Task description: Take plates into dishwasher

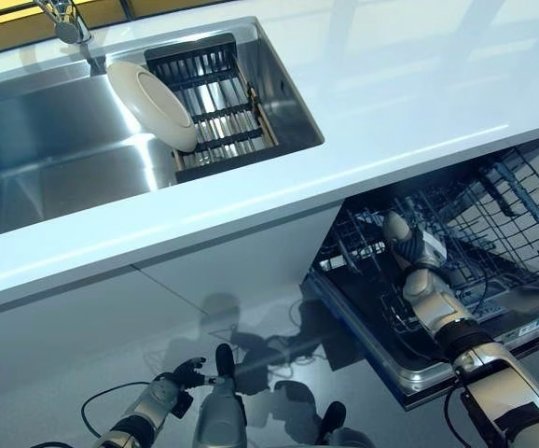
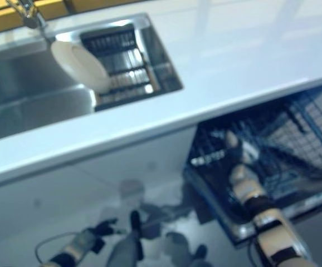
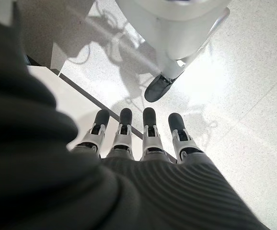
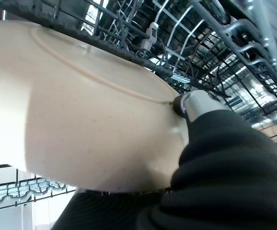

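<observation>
1. Two plates are seen: one cream plate is held in the right hand, with a dark-tipped finger pressed against its underside, and a second white plate is leaned upright in the dark drain rack, well away up and to the left of that hand.
2. One dishwasher rack of dark wire is pulled out under the white countertop; the right hand and its plate are placed inside it, among the tines.
3. One steel sink is set in the countertop, with a faucet at its far edge.
4. The left hand is hung low over the pale speckled floor, fingers straight and close together, nothing held.
</observation>
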### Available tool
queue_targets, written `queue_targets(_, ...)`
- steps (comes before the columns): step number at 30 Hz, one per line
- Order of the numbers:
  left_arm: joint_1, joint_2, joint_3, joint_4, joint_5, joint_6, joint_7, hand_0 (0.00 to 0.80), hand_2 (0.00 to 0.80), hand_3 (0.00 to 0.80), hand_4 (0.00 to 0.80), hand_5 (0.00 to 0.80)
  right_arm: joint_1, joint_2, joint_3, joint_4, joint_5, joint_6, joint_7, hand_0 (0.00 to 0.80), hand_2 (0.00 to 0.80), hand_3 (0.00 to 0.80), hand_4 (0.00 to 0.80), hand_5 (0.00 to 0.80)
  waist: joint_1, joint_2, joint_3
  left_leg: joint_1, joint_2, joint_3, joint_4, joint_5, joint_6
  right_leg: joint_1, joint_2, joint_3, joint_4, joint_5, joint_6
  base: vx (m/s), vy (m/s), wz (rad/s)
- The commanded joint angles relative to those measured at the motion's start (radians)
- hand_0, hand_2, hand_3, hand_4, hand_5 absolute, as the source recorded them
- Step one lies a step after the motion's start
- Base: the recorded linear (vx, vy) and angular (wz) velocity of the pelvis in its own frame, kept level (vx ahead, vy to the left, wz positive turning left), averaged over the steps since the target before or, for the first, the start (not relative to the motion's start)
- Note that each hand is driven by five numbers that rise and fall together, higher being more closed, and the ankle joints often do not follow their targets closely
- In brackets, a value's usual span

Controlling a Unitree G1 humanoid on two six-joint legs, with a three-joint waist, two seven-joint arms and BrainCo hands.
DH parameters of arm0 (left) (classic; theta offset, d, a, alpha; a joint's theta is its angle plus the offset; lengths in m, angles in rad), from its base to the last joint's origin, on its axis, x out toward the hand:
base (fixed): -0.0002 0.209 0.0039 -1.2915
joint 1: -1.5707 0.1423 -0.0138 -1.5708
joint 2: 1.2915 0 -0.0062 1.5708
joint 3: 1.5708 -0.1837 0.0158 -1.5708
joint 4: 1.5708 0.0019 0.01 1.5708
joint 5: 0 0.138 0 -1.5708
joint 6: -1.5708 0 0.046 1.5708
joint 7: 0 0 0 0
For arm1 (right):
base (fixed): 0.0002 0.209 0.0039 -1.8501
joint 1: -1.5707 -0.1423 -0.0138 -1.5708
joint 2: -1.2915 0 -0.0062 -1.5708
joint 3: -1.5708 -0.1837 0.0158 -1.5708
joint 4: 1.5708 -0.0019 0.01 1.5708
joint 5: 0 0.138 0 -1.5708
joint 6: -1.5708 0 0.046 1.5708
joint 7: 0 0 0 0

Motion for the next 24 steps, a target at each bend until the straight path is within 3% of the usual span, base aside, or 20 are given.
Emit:
queue_targets(1,-0.07,0.023,-0.065,-0.004,0.026,0.003,-0.013,0.0,0.0,0.0,0.0,0.0,-0.104,0.003,0.044,0.014,-0.012,-0.017,0.039,0.8,0.8,0.8,0.8,0.8,0.031,-0.007,0.03,-0.038,-0.067,-0.01,0.0,-0.065,0.003,-0.022,-0.013,0.033,0.082,-0.018,-0.023,0.0,0.0,0.0)
queue_targets(24,-0.102,0.012,-0.078,-0.005,0.019,0.011,-0.01,0.0,0.0,0.0,0.0,0.0,-0.114,0.084,0.075,0.129,0.008,0.018,0.109,0.8,0.8,0.8,0.8,0.8,0.04,0.001,0.04,-0.038,-0.086,-0.017,-0.004,-0.079,0.012,-0.056,-0.024,0.024,0.089,-0.005,-0.016,-0.004,0.005,0.01)
